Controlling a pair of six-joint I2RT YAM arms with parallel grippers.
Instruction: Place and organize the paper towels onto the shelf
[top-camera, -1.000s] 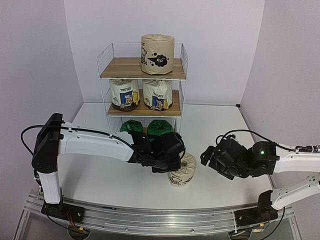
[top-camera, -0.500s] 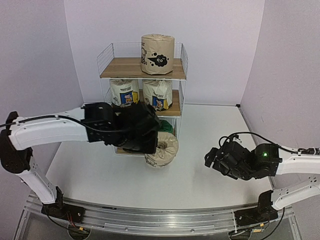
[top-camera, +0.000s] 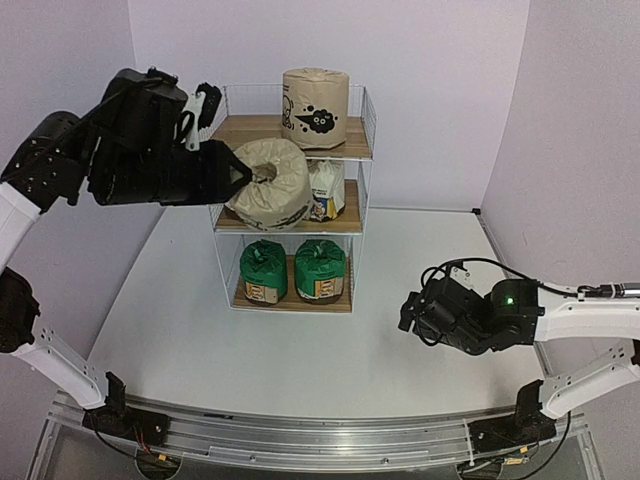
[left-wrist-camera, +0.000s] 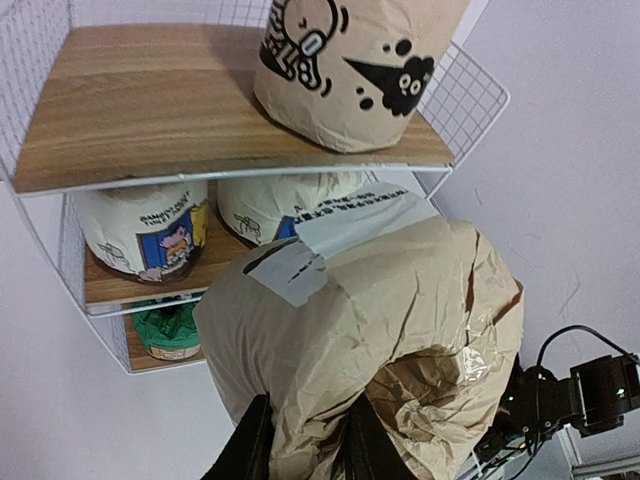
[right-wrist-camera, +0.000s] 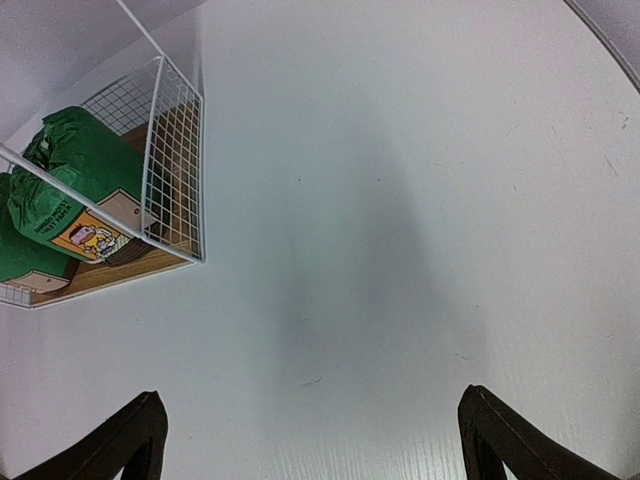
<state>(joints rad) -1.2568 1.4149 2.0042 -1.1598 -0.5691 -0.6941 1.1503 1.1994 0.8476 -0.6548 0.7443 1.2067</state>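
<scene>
**White table (top-camera: 400, 300), lilac walls: tan roll (top-camera: 268, 190) held up at the shelf (top-camera: 245, 135)**

Lilac walls close in the white table on three sides, and the three-tier shelf stands at the back against the far wall. The left arm reaches high from the left, and the left gripper (top-camera: 243, 172) is clenched on the crumpled wrapper at one end of the tan roll. In the left wrist view its dark fingers (left-wrist-camera: 250, 450) pinch the paper from both sides. That roll hangs in the air, tipped on its side with its hollow end towards the overhead camera. It is in front of the left half of the middle tier, just under the front edge of the top board. Whether it touches the wire frame cannot be told.

A second tan roll (top-camera: 315, 107) stands upright on the right half of the top board, with the left half bare. Two white rolls (left-wrist-camera: 145, 235) sit side by side on the middle tier. Two green rolls (top-camera: 264, 270) stand on the bottom tier.

The right gripper (top-camera: 412, 308) hovers low over the table to the right of the shelf, well apart from it. Its jaws are spread wide with nothing between them.
</scene>
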